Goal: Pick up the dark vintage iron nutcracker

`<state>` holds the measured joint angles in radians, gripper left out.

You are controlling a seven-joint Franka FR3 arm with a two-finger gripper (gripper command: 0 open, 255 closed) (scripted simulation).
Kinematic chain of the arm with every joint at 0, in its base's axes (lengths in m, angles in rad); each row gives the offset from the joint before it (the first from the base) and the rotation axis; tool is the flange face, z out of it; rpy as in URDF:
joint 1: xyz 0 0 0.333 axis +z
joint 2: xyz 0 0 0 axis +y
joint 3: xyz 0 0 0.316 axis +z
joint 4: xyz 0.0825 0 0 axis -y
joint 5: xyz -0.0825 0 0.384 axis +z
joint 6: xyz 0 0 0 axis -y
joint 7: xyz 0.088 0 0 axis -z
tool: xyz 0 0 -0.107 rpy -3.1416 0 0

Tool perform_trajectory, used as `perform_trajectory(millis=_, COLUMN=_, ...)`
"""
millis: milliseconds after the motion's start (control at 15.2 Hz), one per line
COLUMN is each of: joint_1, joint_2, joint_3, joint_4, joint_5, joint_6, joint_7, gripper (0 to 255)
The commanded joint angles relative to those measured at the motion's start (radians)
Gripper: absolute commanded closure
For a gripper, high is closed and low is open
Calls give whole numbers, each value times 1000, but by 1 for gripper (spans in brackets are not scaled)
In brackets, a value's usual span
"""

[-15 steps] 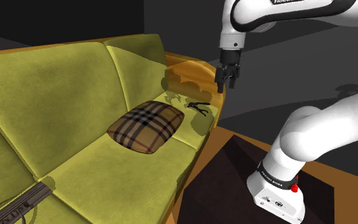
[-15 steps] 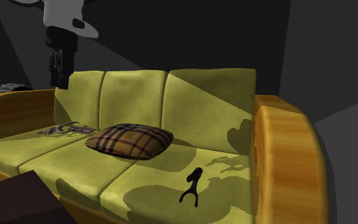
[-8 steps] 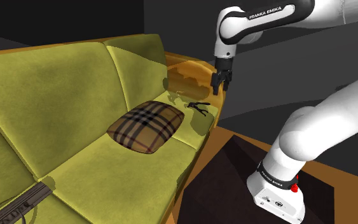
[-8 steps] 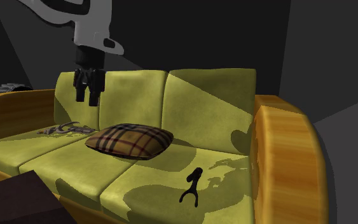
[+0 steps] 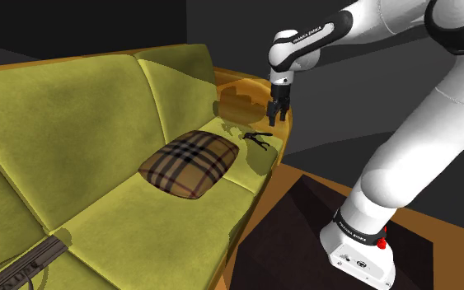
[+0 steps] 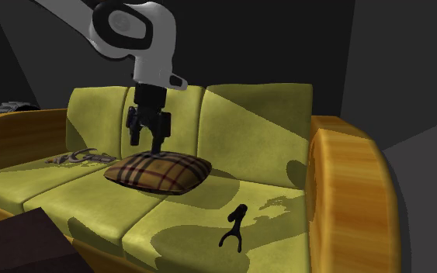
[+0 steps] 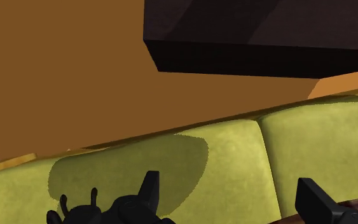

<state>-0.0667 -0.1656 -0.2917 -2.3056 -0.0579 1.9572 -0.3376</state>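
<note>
The dark nutcracker (image 5: 257, 137) lies on the olive sofa's end seat cushion near the wooden armrest; it shows as a small black forked shape (image 6: 234, 227). My gripper (image 5: 276, 115) hangs in the air above it and a little to the shoulder view's right. In the second exterior view the gripper (image 6: 147, 139) stands in front of the plaid pillow. Nothing sits between the open fingers (image 7: 149, 188), which stand well apart. In the wrist view the nutcracker (image 7: 75, 212) shows beside the nearer finger, outside the gap.
A plaid pillow (image 5: 189, 162) lies on the middle cushion. A grey metal object (image 6: 81, 157) rests on the far cushion. The orange wooden armrest (image 6: 341, 194) bounds the sofa's end. The dark stand (image 5: 304, 239) sits close to the sofa front.
The gripper has come down and toward the sofa, leftward in the shoulder view and rightward in the second exterior view. The nutcracker has not moved.
</note>
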Motion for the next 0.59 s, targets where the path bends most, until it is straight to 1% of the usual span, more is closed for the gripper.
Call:
perform_trajectory(millis=0, joint_1=-3, joint_2=78, joint_3=-17, joint_4=46, joint_5=17, joint_6=31, joint_7=-47, gripper=0)
perform_trajectory(millis=264, joint_1=-21, joint_2=239, joint_3=-41, joint_4=149, joint_5=65, joint_6=81, joint_7=-145, gripper=0)
perform_trajectory(millis=528, joint_1=-53, joint_2=403, joint_3=-45, joint_4=274, joint_5=121, joint_6=109, joint_7=-236, gripper=0)
